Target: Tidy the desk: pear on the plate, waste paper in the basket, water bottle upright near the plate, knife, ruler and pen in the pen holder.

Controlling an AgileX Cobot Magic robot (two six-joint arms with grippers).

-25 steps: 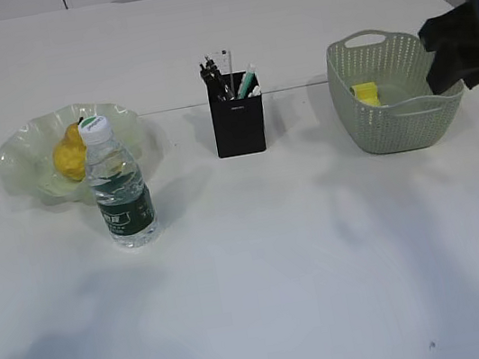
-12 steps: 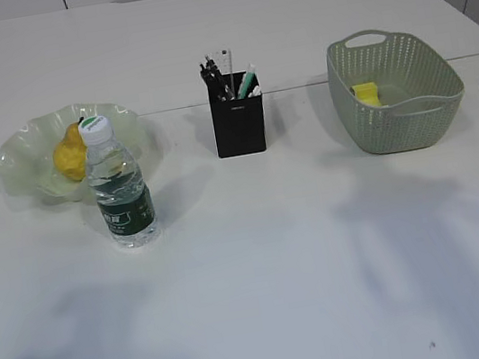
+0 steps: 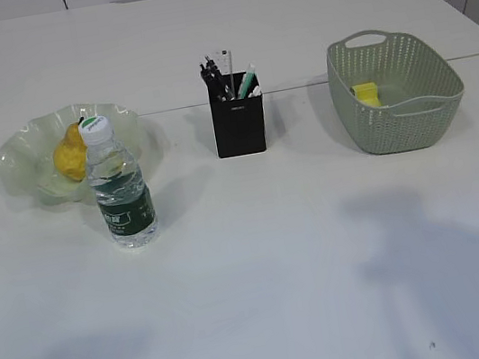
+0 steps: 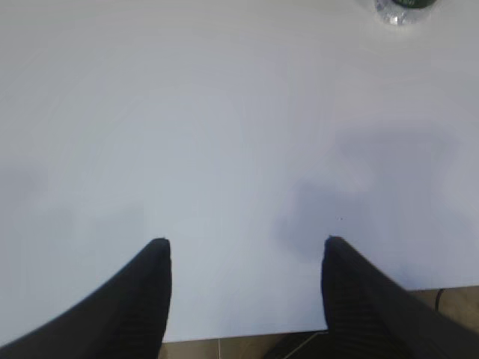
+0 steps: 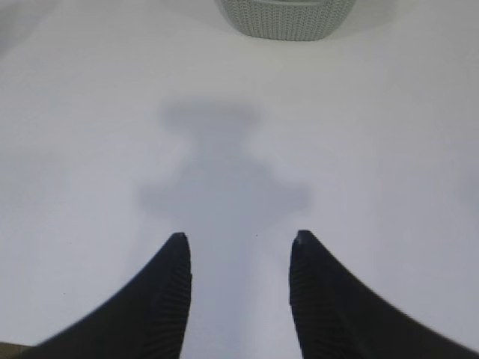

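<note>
On the white desk [image 3: 261, 258] the yellow pear [image 3: 69, 154] lies in the pale green plate [image 3: 26, 154] at the left. The water bottle [image 3: 119, 186] stands upright just in front of the plate. The black pen holder [image 3: 238, 126] at centre holds several pens and thin items; knife and ruler cannot be told apart there. The yellow waste paper [image 3: 365, 94] lies inside the green basket [image 3: 395, 91] at the right. Neither arm shows in the exterior view. My left gripper [image 4: 245, 241] is open over bare desk near its front edge. My right gripper [image 5: 241, 235] is open and empty, short of the basket [image 5: 285, 16].
The bottle's base [image 4: 403, 10] peeks in at the top of the left wrist view. The desk's front edge [image 4: 247, 335] and brown floor show just behind the left fingers. Arm shadows lie on the desk front.
The right arm, which stood by the basket's right side, has drawn back out of the exterior view. Its shadow has slid toward the front. The objects have not moved.
</note>
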